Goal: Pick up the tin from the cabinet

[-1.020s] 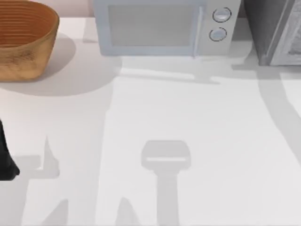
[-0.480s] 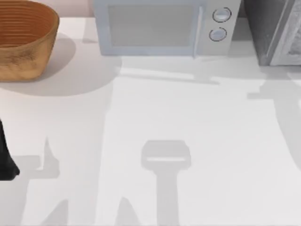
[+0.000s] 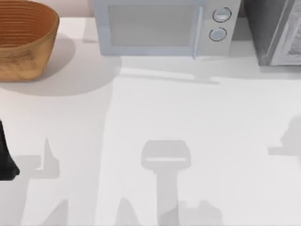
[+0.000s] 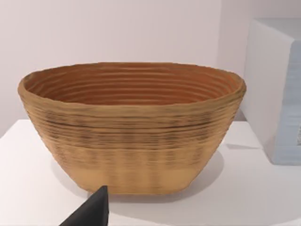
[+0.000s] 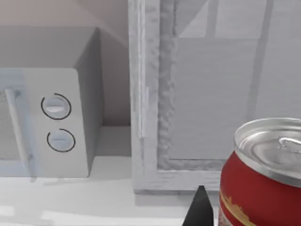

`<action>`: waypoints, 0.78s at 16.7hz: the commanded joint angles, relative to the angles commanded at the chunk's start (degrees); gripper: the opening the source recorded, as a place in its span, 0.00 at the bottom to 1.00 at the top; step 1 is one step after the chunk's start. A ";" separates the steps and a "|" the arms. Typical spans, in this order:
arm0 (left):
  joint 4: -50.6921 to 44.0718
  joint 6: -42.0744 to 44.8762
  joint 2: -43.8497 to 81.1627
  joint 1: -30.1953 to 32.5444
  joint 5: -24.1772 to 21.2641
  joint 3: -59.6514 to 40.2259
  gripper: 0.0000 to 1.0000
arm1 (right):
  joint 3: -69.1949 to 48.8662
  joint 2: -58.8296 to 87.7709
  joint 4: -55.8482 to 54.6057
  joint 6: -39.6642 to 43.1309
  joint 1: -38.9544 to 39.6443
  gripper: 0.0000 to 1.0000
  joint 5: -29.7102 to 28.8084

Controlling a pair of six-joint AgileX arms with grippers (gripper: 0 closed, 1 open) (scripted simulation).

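Red with a silver lid, the tin (image 5: 263,174) sits close in front of the right wrist camera, upright, with a dark fingertip (image 5: 200,209) of the right gripper just beside it. Whether that gripper is gripping the tin or standing open cannot be told. Behind the tin stands the grey cabinet (image 5: 197,94), its pale frame resting on the bench. The tin is outside the cabinet frame, between the camera and the cabinet front.

From above, the white bench (image 3: 188,117) carries a microwave (image 3: 164,28) at the middle of its far edge, with two round dials (image 3: 221,15) on its right side. The cabinet (image 3: 275,30) occupies the far right corner, just beside the microwave. A woven basket (image 3: 23,40) stands at the far left corner, well apart from the microwave.

The left arm (image 3: 5,157) is parked at the left edge of the bench. Its wrist camera faces the basket (image 4: 131,127), with one dark fingertip (image 4: 91,212) in the foreground; the state of the left gripper cannot be told.
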State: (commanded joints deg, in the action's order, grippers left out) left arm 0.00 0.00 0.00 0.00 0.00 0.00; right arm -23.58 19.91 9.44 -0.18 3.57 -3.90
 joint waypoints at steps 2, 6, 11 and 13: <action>0.00 0.00 0.00 0.00 0.00 0.00 1.00 | 9.48 -7.18 -3.35 0.06 -1.26 0.00 1.40; 0.00 0.00 0.00 0.00 0.00 0.00 1.00 | 21.18 -17.60 -8.30 0.15 -3.13 0.00 3.43; 0.00 0.00 0.00 0.00 0.00 0.00 1.00 | 23.58 -19.91 -9.44 0.18 -3.57 0.00 3.89; 0.00 0.00 0.00 0.00 0.00 0.00 1.00 | 23.65 -19.59 -9.30 0.09 -3.39 0.00 3.87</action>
State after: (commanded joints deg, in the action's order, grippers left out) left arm 0.00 0.00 0.00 0.00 0.00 0.00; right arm 0.08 0.32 0.14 -0.09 0.19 -0.02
